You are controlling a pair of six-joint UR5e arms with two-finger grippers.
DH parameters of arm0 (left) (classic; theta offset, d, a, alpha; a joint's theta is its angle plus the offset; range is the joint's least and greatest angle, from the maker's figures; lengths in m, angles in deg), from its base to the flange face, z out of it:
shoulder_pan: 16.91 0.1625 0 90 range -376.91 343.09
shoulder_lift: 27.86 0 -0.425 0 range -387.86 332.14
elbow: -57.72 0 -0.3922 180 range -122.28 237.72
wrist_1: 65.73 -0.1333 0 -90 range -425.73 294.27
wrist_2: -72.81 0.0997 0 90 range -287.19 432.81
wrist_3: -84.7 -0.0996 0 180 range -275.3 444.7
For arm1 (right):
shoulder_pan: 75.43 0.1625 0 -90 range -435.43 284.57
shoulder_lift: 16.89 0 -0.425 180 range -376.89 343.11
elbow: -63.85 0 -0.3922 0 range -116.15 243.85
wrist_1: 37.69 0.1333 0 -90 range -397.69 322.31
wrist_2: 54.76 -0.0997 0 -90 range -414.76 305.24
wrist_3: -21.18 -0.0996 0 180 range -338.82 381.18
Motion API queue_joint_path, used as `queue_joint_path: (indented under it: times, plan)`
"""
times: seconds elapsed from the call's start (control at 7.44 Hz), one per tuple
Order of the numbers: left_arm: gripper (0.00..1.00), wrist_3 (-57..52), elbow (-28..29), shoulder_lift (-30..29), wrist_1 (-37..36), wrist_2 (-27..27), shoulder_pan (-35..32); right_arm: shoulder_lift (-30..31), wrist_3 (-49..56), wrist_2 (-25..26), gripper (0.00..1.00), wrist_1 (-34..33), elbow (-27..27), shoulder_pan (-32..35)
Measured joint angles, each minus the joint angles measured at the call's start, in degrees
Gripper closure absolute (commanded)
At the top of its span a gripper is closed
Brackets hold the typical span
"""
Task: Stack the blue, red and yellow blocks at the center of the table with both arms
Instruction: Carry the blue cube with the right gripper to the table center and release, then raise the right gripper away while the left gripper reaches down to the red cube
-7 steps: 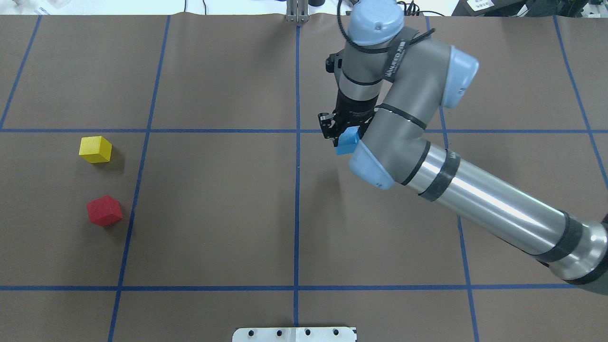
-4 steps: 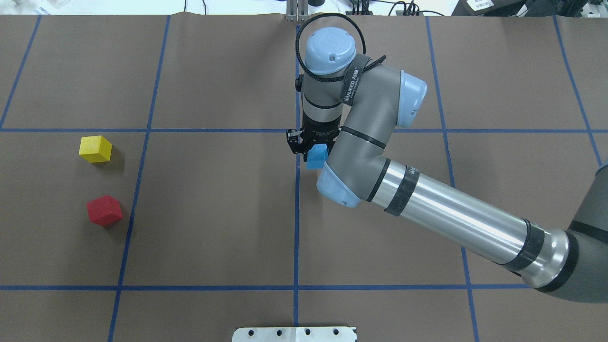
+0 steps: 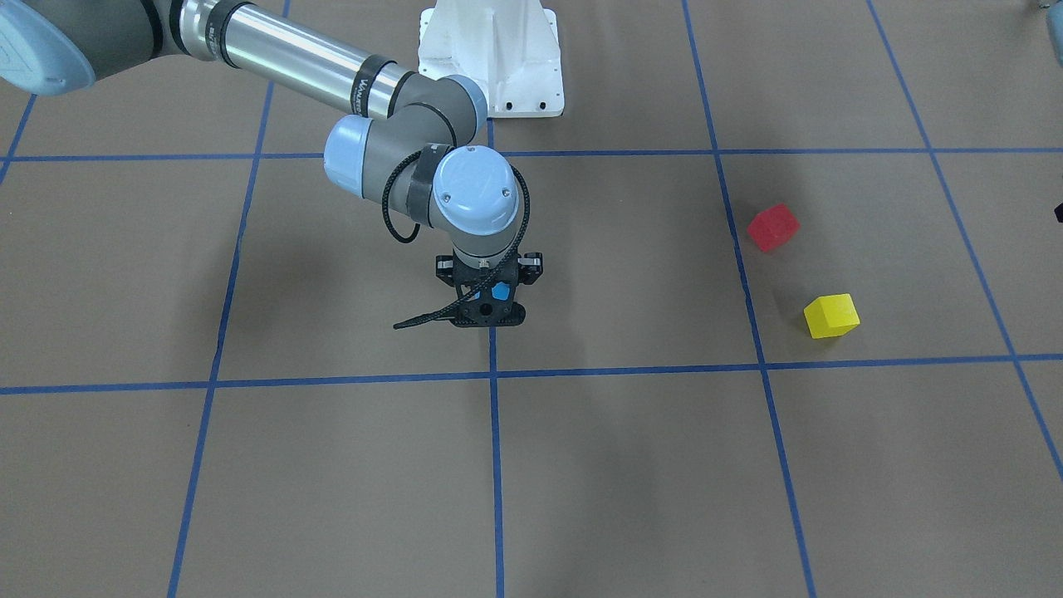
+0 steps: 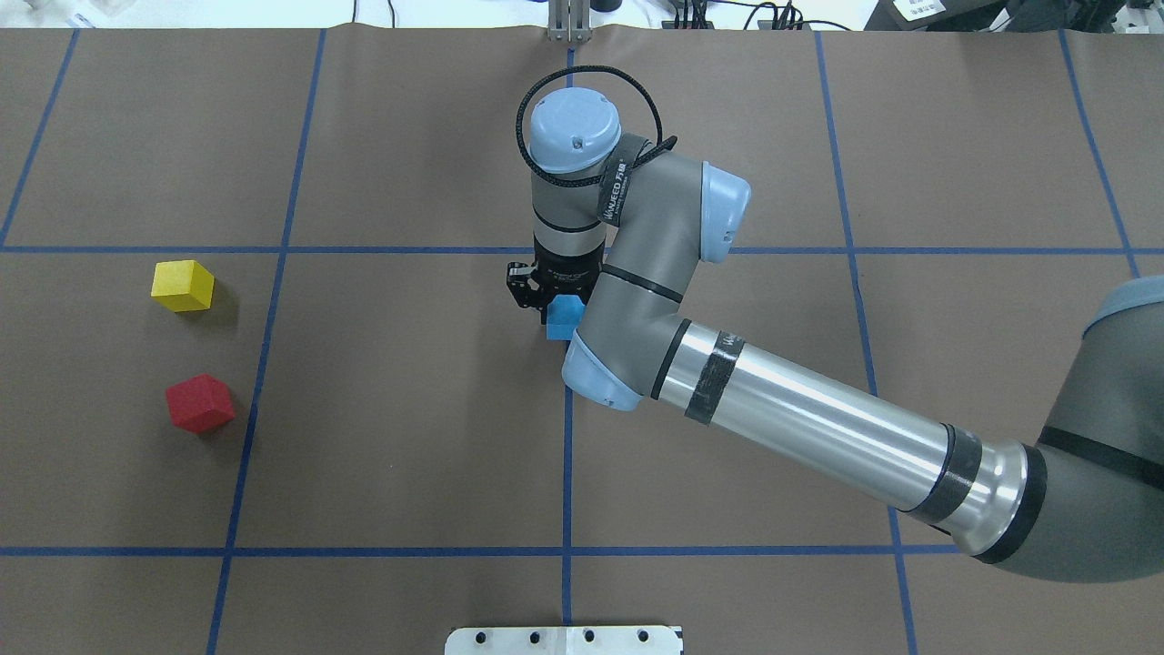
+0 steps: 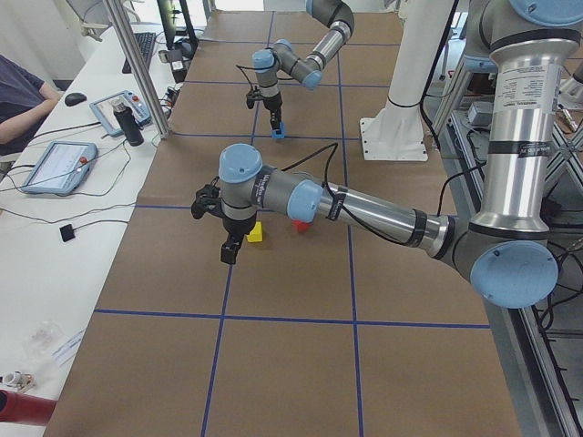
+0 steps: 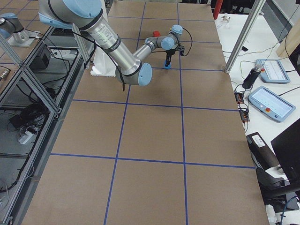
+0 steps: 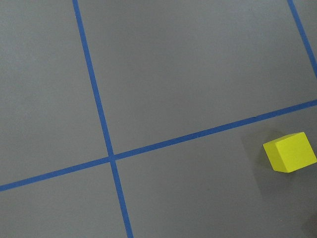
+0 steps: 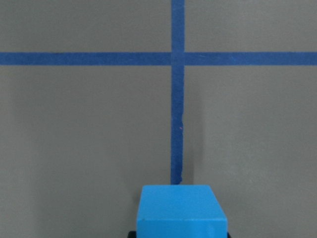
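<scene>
My right gripper [image 4: 556,311] is shut on the blue block [image 4: 565,317] and holds it just above the table, on the centre tape line. The block also shows in the front view [image 3: 500,292] and the right wrist view [image 8: 181,210]. The yellow block [image 4: 183,286] and the red block [image 4: 200,403] sit apart on the table's left side. My left gripper [image 5: 228,253] hangs above the table close to the yellow block [image 5: 256,233]; I cannot tell if it is open. The left wrist view shows the yellow block [image 7: 290,152] at its right edge.
Blue tape lines [image 4: 567,455] divide the brown table into a grid. The white robot base [image 3: 490,58] stands at the table's near edge. An operator and tablets [image 5: 55,164] are on a side bench beyond the far edge.
My right arm has swung left with the blue block, from right of the centre line to over it. The yellow and red blocks have not moved.
</scene>
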Motion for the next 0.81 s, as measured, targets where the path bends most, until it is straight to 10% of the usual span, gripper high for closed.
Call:
queue_joint_path:
  times: [0.81]
  plan:
    - [0.0,15.24,0.51,-6.06,-0.38,0.23,7.2,6.28,-0.93,-1.18,0.0,1.46,9.04,6.44]
